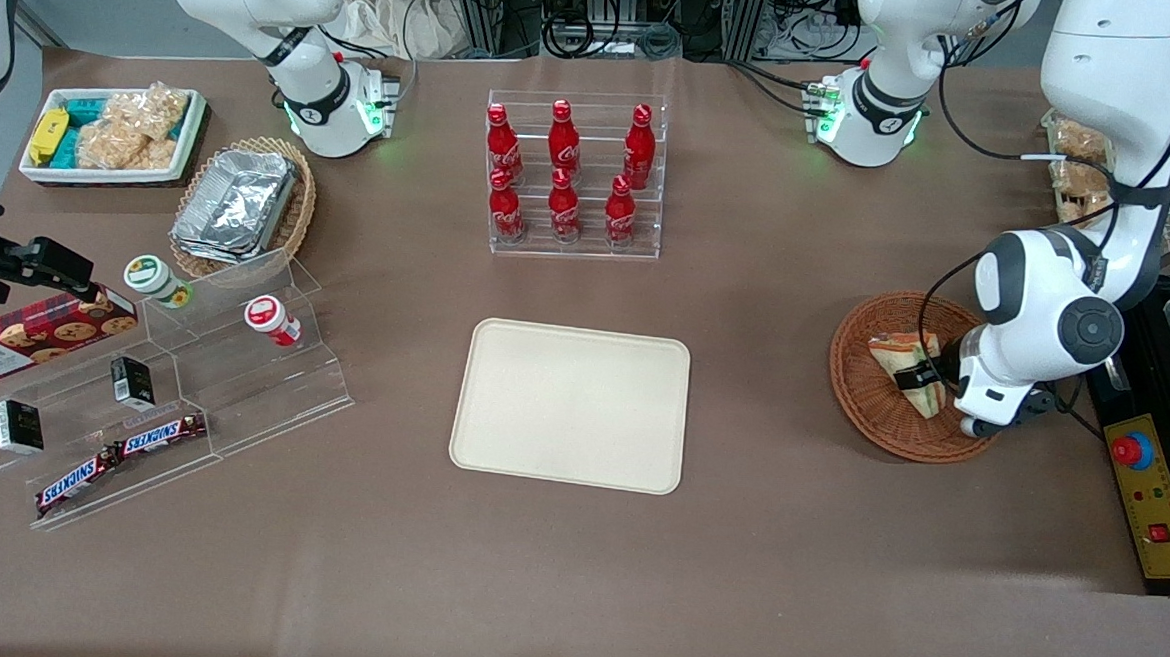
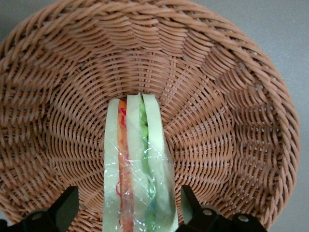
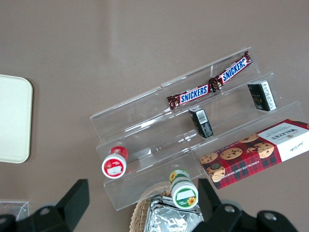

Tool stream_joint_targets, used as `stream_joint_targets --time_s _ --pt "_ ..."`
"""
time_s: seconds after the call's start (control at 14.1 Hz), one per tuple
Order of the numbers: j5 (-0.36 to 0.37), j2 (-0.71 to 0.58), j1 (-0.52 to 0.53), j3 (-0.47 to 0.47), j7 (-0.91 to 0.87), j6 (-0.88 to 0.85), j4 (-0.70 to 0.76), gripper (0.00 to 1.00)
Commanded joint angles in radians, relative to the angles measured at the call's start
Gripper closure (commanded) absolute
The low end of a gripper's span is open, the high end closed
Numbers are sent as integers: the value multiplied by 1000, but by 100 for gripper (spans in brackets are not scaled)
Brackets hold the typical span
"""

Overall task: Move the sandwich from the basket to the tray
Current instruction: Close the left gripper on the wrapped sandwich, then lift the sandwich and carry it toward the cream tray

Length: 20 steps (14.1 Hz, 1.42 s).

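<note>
Brown table [image 1: 784, 539], cream tray [image 1: 571, 405], reddish wicker basket [image 1: 858, 383], clear bottle rack [image 1: 569, 243], stepped acrylic shelf [image 1: 241, 391], tool [image 1: 918, 378] above basket.

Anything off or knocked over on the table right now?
Nothing stands out. The sandwich lies in the basket, wrap intact, with the open gripper straddling it. The tray sits flat and bare, and the cola bottles stand upright in their rack.

Legible text:
- "SNICKERS", white-edged blue letters, on two brown chocolate bar wrappers [image 3: 209, 83] lying end to end on the clear acrylic stepped shelf [image 3: 159, 125].
- "Walkers" on the white end of the red tartan cookie box [image 3: 256, 152].
- Coca-Cola script on six red bottles [image 1: 565, 172] in the clear acrylic rack [image 1: 569, 243].
</note>
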Motion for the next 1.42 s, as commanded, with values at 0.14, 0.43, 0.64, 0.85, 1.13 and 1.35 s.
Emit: stream_joint_targets --time_s 0.14,0.43,0.64,0.85,1.13,1.35 --pt "-15 0 -4 -4 -19 28 -30 14" --pt "-18 2 -4 -6 -20 17 -23 35" --pt "-24 -11 -7 -9 -42 -13 -7 58" --pt "-16 -41 -8 -39 -31 -146 61 70" --pt "-13 -47 -8 -59 -39 -387 235 83" --pt "-15 -44 -10 -76 -43 -571 389 83"
